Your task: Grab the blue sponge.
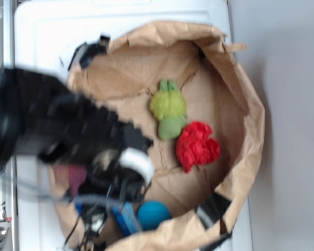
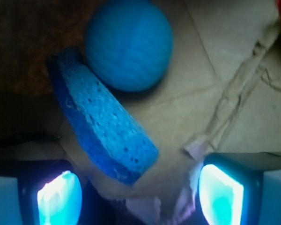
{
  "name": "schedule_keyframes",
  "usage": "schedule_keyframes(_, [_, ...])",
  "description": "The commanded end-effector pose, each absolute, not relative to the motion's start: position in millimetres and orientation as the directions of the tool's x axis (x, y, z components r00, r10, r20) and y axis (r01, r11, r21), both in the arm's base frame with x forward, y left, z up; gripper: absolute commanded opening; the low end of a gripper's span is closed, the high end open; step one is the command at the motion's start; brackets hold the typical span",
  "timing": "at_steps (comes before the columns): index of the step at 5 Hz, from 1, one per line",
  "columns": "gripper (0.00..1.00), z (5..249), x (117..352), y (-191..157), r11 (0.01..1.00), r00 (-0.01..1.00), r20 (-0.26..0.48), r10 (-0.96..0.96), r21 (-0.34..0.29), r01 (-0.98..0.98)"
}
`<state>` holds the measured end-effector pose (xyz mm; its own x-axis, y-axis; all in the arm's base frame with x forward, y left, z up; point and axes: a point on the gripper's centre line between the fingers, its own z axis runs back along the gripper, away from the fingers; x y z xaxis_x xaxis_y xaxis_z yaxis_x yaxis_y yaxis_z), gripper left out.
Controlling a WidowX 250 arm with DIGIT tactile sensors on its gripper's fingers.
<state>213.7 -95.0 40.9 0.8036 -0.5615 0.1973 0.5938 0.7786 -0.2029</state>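
The blue sponge (image 2: 100,122) lies tilted on the brown paper, one end reaching down toward the gap between my fingers. In the exterior view a sliver of the blue sponge (image 1: 127,218) shows under the arm, left of the teal ball. My gripper (image 2: 140,197) hovers above it, open, with the two pads glowing cyan at the bottom corners and nothing between them. In the exterior view the gripper (image 1: 112,214) hangs over the near left part of the paper bag, blurred by motion.
A teal-blue ball (image 2: 129,44) touches the sponge's far end and shows as the ball (image 1: 153,214) outside. A green plush toy (image 1: 169,109) and a red cloth (image 1: 197,145) lie further in. The torn paper bag wall (image 1: 248,120) rings everything.
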Motion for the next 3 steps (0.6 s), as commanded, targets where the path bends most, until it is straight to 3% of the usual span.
schedule_keyframes(1, [0.00, 30, 221, -119, 0.811, 0.821, 0.176, -0.543, -0.145, 0.567])
schedule_keyframes(3, [0.00, 28, 238, -111, 0.797, 0.804, 0.181, -0.567, -0.126, 0.591])
